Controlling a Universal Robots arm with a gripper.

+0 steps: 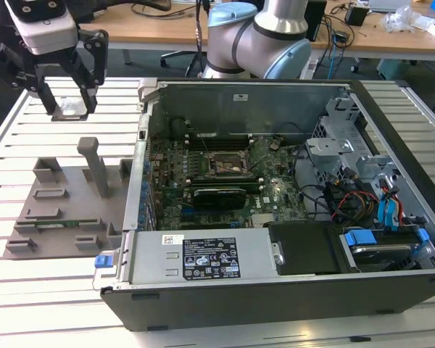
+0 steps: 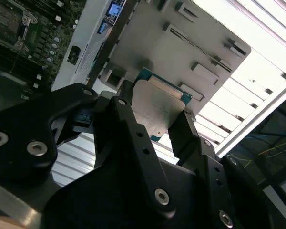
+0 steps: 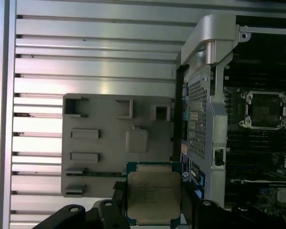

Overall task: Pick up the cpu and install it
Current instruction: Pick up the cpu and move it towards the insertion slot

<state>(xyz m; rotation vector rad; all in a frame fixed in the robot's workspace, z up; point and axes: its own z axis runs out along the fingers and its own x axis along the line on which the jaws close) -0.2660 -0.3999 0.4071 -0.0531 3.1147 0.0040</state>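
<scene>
End effector (image 1: 69,110): black two-finger unit, closed on the cpu (image 1: 67,108), a small flat square chip with a silvery metal top plate and a blue-green rim. In both wrist views the dark fingers (image 3: 117,193) press against opposite edges of the chip (image 2: 156,109). The held chip hangs well outside the open black computer case (image 1: 275,308), beyond its perforated side wall. Beside the case, a grey plastic fixture plate (image 1: 65,190) with raised holders lies on the slatted aluminium bench (image 1: 43,290). Inside the case, the dark square socket frame (image 1: 228,165) on the green motherboard sits unoccupied. The grey robot arm base (image 1: 257,36) stands behind the case.
</scene>
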